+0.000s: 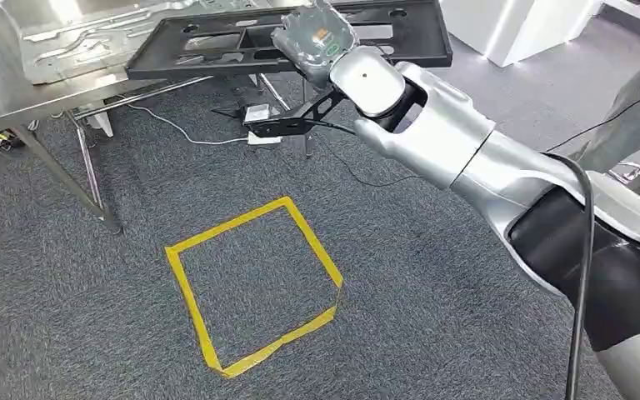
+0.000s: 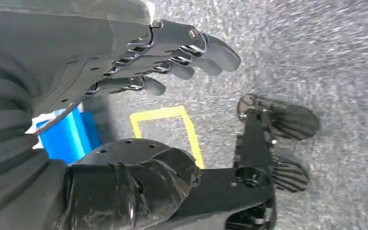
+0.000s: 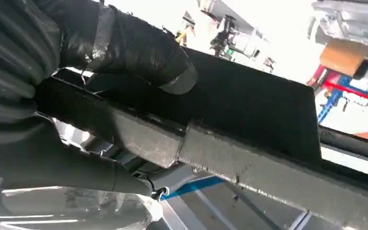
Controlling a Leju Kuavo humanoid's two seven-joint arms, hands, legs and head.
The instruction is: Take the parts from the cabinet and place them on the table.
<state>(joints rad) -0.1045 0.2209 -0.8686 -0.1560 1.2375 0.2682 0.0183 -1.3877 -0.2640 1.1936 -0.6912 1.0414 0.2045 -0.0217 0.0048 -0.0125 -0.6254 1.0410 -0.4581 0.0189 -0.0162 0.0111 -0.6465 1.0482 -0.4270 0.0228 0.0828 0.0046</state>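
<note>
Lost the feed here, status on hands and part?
Right hand grips black panel at its edge, over the metal table. Left hand holds nothing, fingers loosely extended. Nothing seen blocking.

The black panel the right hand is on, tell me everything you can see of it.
The black panel is a long, flat, matte part, plastic by its look, with cutouts and holes and a raised edge. It lies about level over the metal table, beside a silver sheet-metal part. The right hand grips its near edge, thumb beneath.
</note>
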